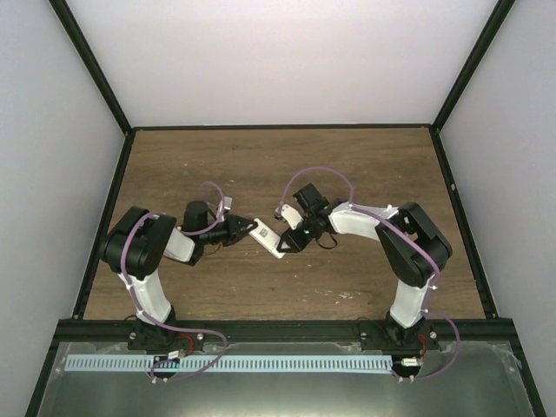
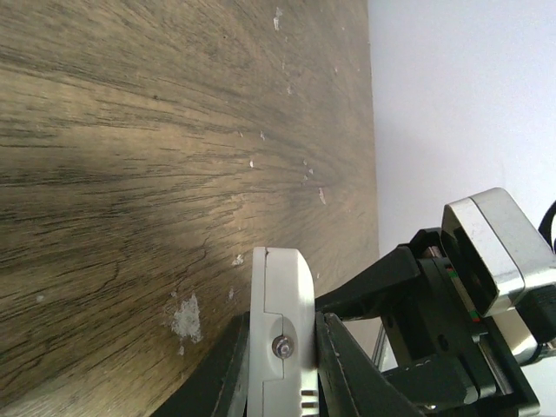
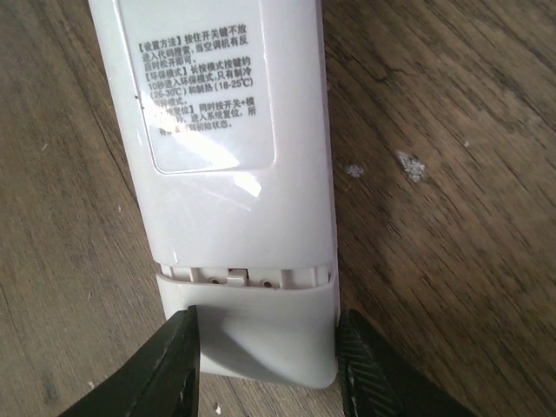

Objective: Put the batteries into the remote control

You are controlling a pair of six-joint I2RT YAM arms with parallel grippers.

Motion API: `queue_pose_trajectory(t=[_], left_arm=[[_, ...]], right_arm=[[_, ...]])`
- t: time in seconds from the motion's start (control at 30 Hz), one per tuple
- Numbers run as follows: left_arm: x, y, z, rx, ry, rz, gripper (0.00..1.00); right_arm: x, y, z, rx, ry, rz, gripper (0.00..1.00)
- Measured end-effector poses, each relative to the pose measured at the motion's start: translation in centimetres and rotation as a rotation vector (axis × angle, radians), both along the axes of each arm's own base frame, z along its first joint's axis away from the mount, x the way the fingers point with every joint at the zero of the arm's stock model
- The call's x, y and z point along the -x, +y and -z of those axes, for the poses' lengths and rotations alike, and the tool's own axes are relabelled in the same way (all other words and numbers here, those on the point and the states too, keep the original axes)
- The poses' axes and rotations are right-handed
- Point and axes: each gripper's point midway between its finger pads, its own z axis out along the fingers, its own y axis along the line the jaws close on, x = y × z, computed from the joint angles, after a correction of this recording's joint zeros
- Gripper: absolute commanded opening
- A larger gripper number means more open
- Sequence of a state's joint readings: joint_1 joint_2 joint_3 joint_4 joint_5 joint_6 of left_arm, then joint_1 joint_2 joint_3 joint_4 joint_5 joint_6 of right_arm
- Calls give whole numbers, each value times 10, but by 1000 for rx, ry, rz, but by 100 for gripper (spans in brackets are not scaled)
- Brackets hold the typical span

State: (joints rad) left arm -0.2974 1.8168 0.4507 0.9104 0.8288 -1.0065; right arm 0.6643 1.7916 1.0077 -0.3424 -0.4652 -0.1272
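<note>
Over the middle of the surface (image 1: 287,165), the left gripper's (image 1: 246,228) fingers clamp one end of the remote control (image 1: 268,241) while the right gripper's (image 3: 265,365) fingers pinch its battery cover (image 3: 261,334) — a gap showing, batteries unseen — so closing it seems to need a straight push.

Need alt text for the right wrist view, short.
Right gripper pinches the cover at the near end of a white remote, seen back side up. The cover sits slid slightly off, leaving a narrow gap. A label of Chinese print is on the remote's back, with the wooden table behind.
</note>
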Motion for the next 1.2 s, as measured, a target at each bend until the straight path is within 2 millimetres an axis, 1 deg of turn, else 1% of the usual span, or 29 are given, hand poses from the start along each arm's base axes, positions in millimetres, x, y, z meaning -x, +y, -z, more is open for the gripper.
queue_pose_trajectory(t=[0.3, 0.53, 0.67, 0.77, 1.07, 1.2], left_arm=[[-1, -1, -2, -20, -40, 36, 0], [-1, -5, -7, -18, -72, 72, 0], [-2, -7, -8, -8, -77, 90, 0], [-2, -8, -8, -4, -79, 96, 0], [-2, -9, -10, 3, -85, 106, 0], [1, -11, -10, 9, -79, 121, 0]], right_arm=[[-2, 1, 2, 1, 23, -15, 34], [-4, -2, 2, -7, 22, -23, 42], [-10, -8, 3, 0, 15, -13, 47], [-12, -11, 3, 3, 11, -10, 48], [-20, -27, 5, 19, 7, 25, 48], [-25, -35, 1, 43, -22, 56, 47]])
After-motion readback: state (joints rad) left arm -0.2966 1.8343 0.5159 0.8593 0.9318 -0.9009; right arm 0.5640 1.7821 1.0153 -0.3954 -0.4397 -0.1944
